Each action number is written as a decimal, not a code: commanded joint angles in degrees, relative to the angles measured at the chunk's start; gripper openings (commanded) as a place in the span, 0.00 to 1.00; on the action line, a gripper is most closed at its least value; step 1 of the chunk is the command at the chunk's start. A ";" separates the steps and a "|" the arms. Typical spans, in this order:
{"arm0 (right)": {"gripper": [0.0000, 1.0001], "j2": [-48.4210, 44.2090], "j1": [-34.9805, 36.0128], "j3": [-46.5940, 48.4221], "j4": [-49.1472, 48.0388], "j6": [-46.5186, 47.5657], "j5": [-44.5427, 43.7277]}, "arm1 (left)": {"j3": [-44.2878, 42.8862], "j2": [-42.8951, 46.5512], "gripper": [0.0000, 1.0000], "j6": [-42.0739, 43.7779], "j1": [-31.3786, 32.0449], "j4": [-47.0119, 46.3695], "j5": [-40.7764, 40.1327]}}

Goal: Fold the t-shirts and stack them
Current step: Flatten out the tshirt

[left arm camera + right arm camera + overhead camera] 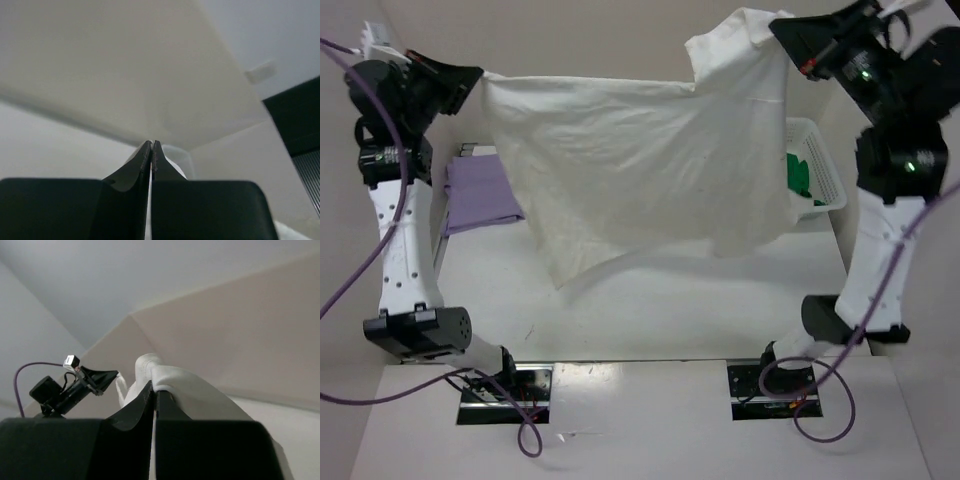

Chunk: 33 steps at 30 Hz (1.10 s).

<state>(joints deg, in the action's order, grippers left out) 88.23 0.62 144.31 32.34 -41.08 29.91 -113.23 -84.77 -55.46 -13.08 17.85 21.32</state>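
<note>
Hanging in the air between the two arms, the cream white t-shirt (640, 170) is stretched along its top edge. The left gripper (472, 82) is pinched tight on one corner and the right gripper (782, 30) is clamped on a bunched fold at the other. The risk, as I judge it, is that a thin pinch slips under tension, dropping the cloth crooked onto the table (650, 310) or across the folded lavender t-shirt (480, 195). Only the top view shows that shirt and the green t-shirt (802, 172) in the basket (825, 185). The wrist views alone show the fingertips pressed together on cloth.
</note>
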 commanded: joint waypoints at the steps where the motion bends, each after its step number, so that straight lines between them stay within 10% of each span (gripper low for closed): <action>1: 0.00 10.02 -2.29 -2.81 1.06 0.56 1.91 | 7.39 -3.90 0.00 0.88 -0.37 -3.16 -0.92; 6: 0.00 27.29 -2.29 7.80 3.52 2.58 -0.47 | 14.35 -8.73 0.00 1.50 -0.37 -6.77 -3.03; 11: 0.00 38.42 -1.50 22.85 -1.82 -3.03 -1.26 | 2.87 -18.05 0.00 0.35 -0.37 -6.77 -2.52; 23: 0.00 26.83 -0.81 20.67 -18.02 -8.87 -0.99 | -17.46 -21.76 0.00 -6.25 -7.65 -8.89 1.62; 28: 0.00 21.65 2.70 3.56 -7.05 -0.42 0.32 | -8.80 -16.14 0.00 -2.63 -8.19 -9.58 1.00; 33: 0.00 5.57 4.91 -44.32 -14.23 4.86 -1.08 | 23.98 -5.94 0.00 0.08 -8.19 -17.31 1.53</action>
<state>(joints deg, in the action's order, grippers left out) 94.37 5.15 118.85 17.37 -40.95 30.15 -100.84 -93.47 -58.19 -20.80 4.56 22.61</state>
